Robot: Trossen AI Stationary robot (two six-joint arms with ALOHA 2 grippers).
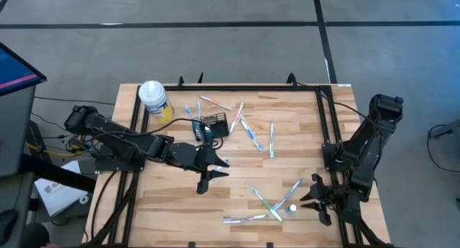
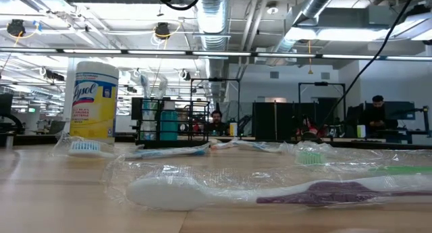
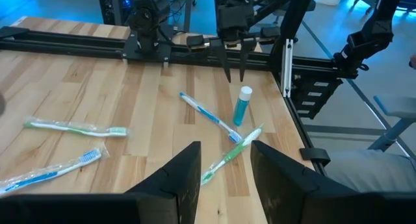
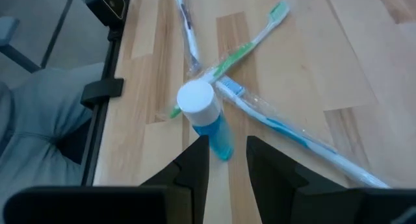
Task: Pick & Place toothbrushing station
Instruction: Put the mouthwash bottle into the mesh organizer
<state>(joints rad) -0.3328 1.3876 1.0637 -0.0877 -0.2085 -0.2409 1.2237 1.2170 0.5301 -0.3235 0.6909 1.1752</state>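
Observation:
The toothbrushing station, a small black wire-mesh caddy [image 1: 213, 126], stands on the wooden table's far middle, with no gripper on it. My left gripper [image 1: 212, 177] [image 3: 224, 178] hovers open over the table's middle, near side of the caddy, with nothing between its fingers. My right gripper [image 1: 310, 199] [image 4: 227, 152] stands open at the near right, slanting down at a small blue bottle with a white cap [image 4: 205, 117] [image 1: 291, 208]. The bottle stands upright just ahead of the fingertips, apart from them.
A yellow canister with a white lid [image 1: 154, 100] [image 2: 94, 101] stands at the far left. Wrapped toothbrushes lie scattered: some beside the caddy [image 1: 248, 133], some crossed by the bottle [image 1: 269, 205] [image 4: 234, 55]. One [image 2: 270, 189] lies close before the low camera. A black frame [image 1: 327, 133] rims the table.

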